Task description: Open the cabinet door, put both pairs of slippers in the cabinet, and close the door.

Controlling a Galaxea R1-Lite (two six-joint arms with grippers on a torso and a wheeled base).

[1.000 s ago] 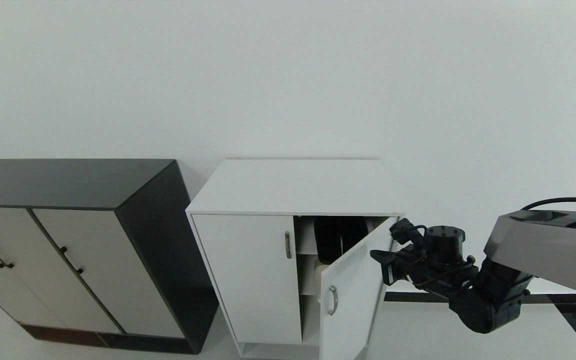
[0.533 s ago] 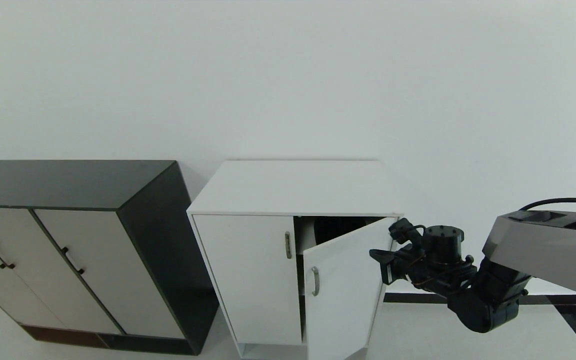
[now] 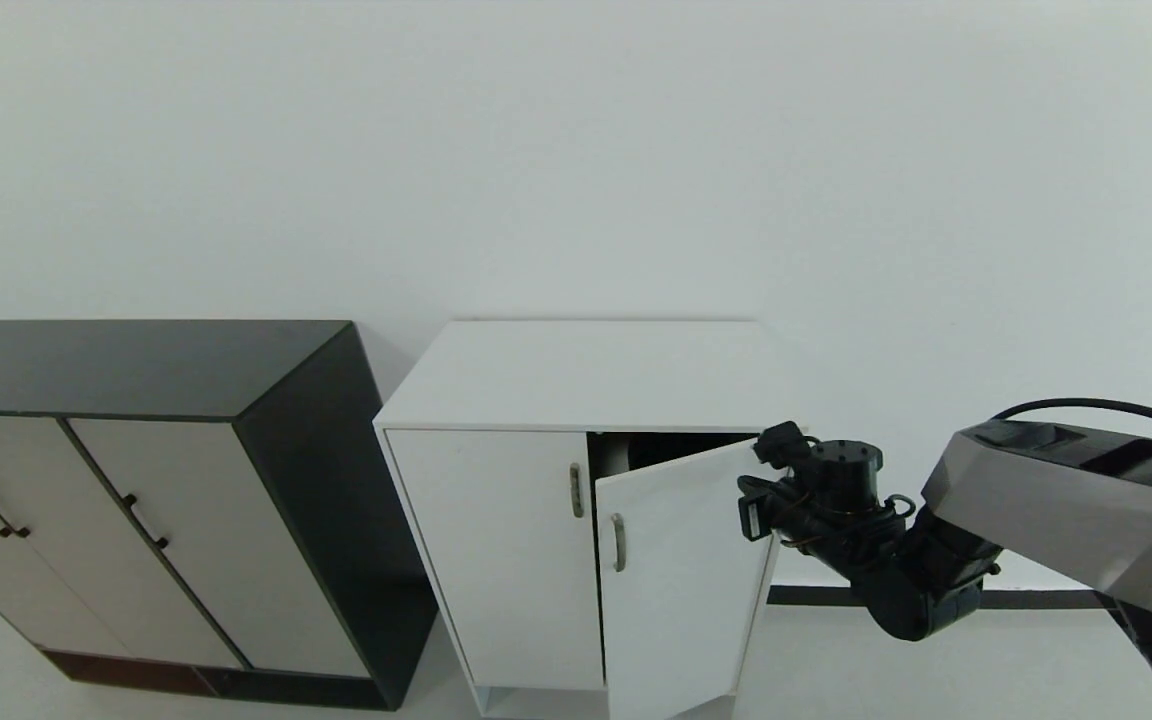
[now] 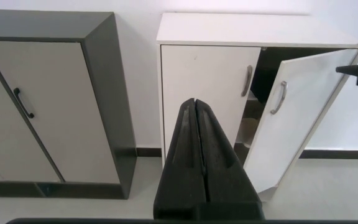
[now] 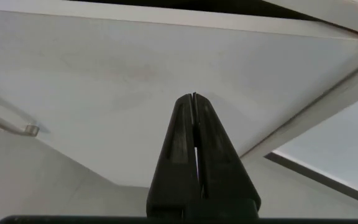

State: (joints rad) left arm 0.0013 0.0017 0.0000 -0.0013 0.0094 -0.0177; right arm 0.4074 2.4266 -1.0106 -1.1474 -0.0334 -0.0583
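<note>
The white cabinet (image 3: 586, 370) has its left door closed and its right door (image 3: 681, 580) ajar by a narrow gap. Through the gap along the door's top a dark slipper shape (image 3: 671, 444) shows inside. My right gripper (image 3: 748, 508) is shut with nothing in it, and its tips rest against the door's outer face near the hinge side. In the right wrist view the right gripper (image 5: 194, 97) meets the white door panel (image 5: 104, 68), with the door handle (image 5: 8, 121) off to one side. My left gripper (image 4: 195, 102) is shut and empty, held well back from the cabinet (image 4: 204, 81).
A dark cabinet (image 3: 136, 365) with three pale doors stands just left of the white one, against the same wall. A black stripe (image 3: 1036, 598) runs along the floor to the right. Open floor lies in front of both cabinets.
The right door has swung from about half open to nearly closed. My right gripper has moved left along with it, staying against its face. The left arm has stayed put.
</note>
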